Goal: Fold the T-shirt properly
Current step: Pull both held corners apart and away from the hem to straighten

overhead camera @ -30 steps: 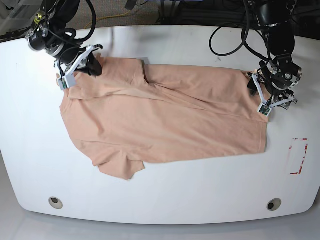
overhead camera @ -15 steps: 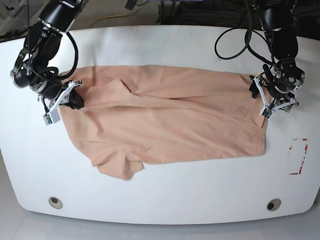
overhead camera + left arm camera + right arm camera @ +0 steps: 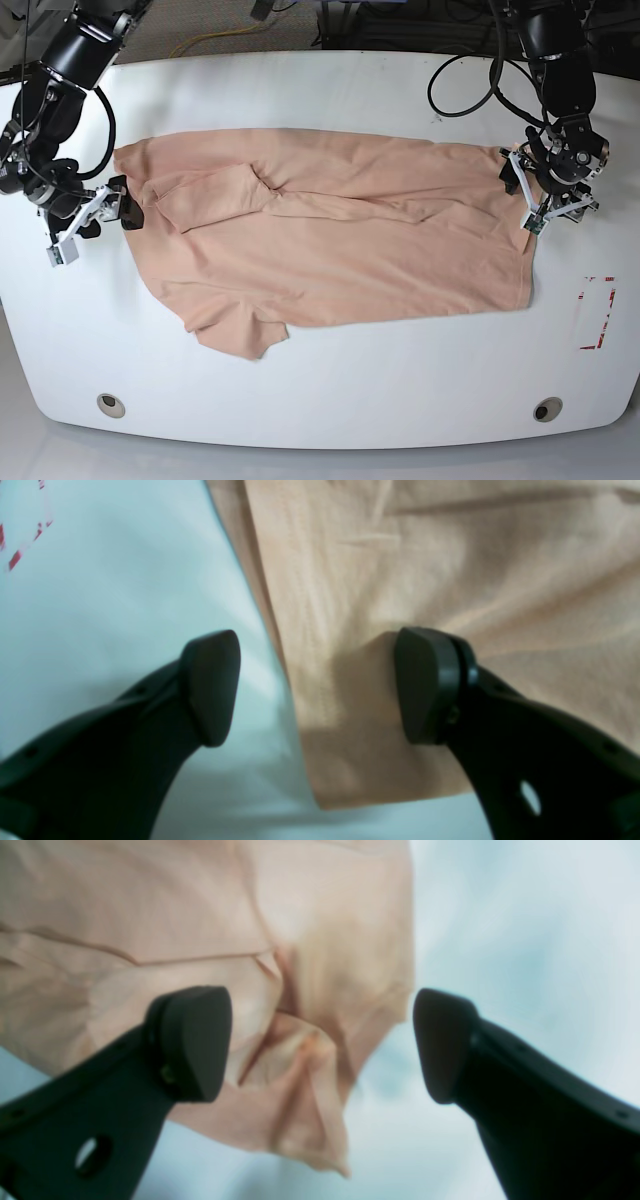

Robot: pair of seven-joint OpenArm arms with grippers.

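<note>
The peach T-shirt [image 3: 340, 250] lies spread across the white table [image 3: 350, 400], neck end toward the base view's left, with one sleeve [image 3: 240, 340] sticking out at the front. My right gripper [image 3: 100, 218] sits just off its left edge. In the right wrist view this gripper [image 3: 320, 1045] is open above a crumpled corner of the T-shirt [image 3: 295, 1080]. My left gripper [image 3: 540, 195] is at the shirt's right hem corner. It [image 3: 315, 685] is open and straddles the hem edge [image 3: 300, 670], one finger over cloth, the other over bare table.
A red-marked rectangle [image 3: 597, 312] is taped on the table right of the shirt, and shows in the left wrist view [image 3: 20, 540]. Two round holes [image 3: 112, 405] [image 3: 547, 409] sit near the front edge. Black cables [image 3: 460, 85] loop at the back right.
My right gripper moved left and toward the front, pulling the shirt's left end outward, then opened and let the cloth go. The left gripper stayed at the hem corner.
</note>
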